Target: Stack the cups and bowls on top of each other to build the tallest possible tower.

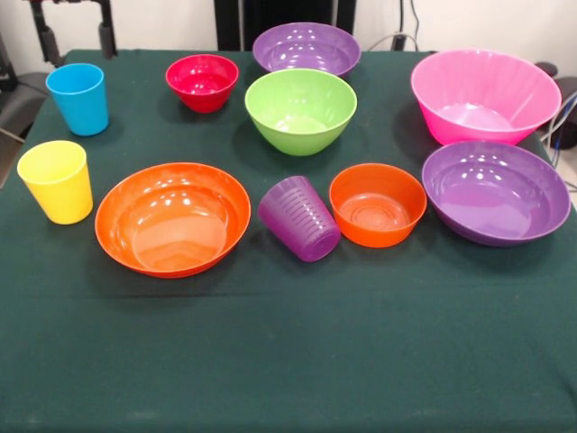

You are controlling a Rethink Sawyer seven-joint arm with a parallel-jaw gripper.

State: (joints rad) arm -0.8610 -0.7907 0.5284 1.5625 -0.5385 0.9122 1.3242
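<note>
Nothing was stacked yet: 3 cups, 7 bowls all sat apart round the green bowl [300, 110]. My gripper was open and empty.

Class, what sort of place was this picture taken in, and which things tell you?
Probably a lab or workshop: a table under green cloth, black stands and cables behind it, with plastic bowls and cups laid out.
</note>
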